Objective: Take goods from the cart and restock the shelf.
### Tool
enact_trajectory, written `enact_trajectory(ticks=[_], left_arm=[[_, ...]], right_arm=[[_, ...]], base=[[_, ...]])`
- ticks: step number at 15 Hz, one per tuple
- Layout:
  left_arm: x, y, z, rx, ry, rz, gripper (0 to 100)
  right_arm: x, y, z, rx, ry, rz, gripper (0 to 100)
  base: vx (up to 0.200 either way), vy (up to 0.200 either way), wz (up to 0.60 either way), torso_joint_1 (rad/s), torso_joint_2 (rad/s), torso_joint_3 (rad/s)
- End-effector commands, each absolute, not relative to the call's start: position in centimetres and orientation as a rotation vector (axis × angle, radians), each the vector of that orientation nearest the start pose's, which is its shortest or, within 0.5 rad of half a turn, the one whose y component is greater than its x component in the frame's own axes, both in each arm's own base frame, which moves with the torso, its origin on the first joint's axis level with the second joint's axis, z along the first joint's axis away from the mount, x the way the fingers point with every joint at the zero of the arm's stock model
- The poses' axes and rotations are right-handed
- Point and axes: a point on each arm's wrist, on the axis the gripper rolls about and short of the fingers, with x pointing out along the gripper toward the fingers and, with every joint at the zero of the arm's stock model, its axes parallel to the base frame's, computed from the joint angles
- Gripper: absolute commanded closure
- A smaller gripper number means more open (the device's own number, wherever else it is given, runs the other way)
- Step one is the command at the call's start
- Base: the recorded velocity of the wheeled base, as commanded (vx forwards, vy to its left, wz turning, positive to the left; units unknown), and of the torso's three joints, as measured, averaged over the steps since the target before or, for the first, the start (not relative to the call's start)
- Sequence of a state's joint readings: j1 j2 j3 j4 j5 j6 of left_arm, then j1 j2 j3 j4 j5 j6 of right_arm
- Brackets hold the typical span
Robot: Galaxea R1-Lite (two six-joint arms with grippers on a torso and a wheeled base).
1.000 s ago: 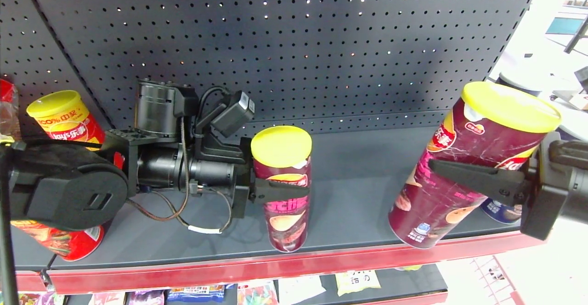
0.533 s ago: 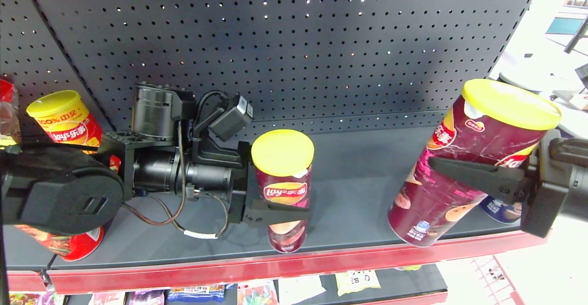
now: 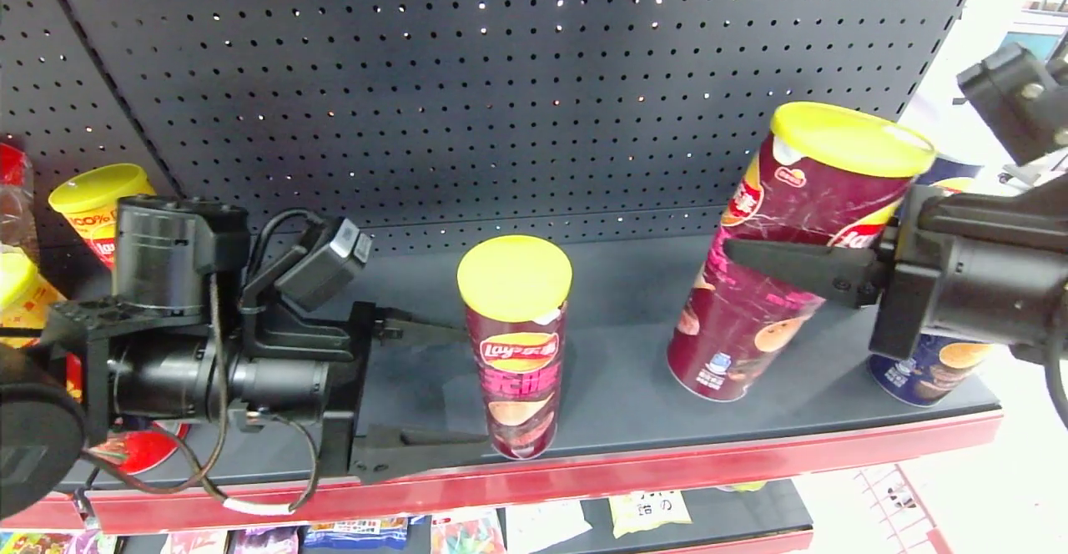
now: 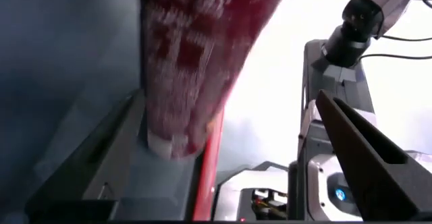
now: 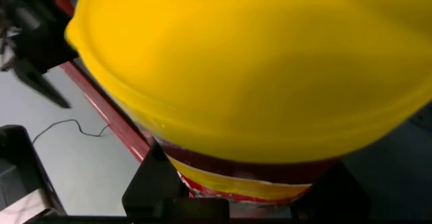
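We saw our left gripper point(image 3: 469, 387) spread open just beside the upright small can point(image 3: 517, 345) on the shelf point(image 3: 634, 370), while our right gripper point(image 3: 784, 266) clamped the larger, tilted can point(image 3: 801, 195).

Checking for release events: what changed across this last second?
The left gripper let go of the middle can, opened and drew back to the left; that can stands free on the shelf. The right gripper, shut on the larger can, carried it leftward and deeper over the shelf, less tilted. The middle can stayed put.
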State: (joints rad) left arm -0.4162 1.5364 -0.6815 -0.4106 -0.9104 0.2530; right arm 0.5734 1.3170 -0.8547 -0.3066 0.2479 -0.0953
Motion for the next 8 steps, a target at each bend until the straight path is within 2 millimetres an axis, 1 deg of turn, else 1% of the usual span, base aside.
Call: enact_trajectory(ticks=[1,3,5,7,8], left_arm=[[18.8,-8.9,18.0,0.084,0.277,-1.288,0],[16.9,-7.3,17.6,0.064,0.279,-1.238,0],[15.7,-6.2,17.3,0.046,0.285,-1.201,0],[14.6,-5.8,17.1,0.019,0.294,-1.190,0],[13.9,-5.6,17.0,0.012,0.294,-1.188,0]], right_arm=[[20.9,14.2,25.7,-0.125,0.167,0.830,100],[22.6,15.4,25.5,-0.128,0.183,0.828,100],[23.6,15.9,25.2,-0.130,0.194,0.826,100],[24.5,16.4,25.3,-0.129,0.191,0.823,100],[25.3,16.9,25.3,-0.129,0.189,0.822,100]], base=[[0.000,0.000,0.00,0.000,0.00,0.000],[0.000,0.000,0.00,0.000,0.00,0.000],[0.000,0.000,0.00,0.000,0.00,0.000],[0.000,0.000,0.00,0.000,0.00,0.000],[0.000,0.000,0.00,0.000,0.00,0.000]])
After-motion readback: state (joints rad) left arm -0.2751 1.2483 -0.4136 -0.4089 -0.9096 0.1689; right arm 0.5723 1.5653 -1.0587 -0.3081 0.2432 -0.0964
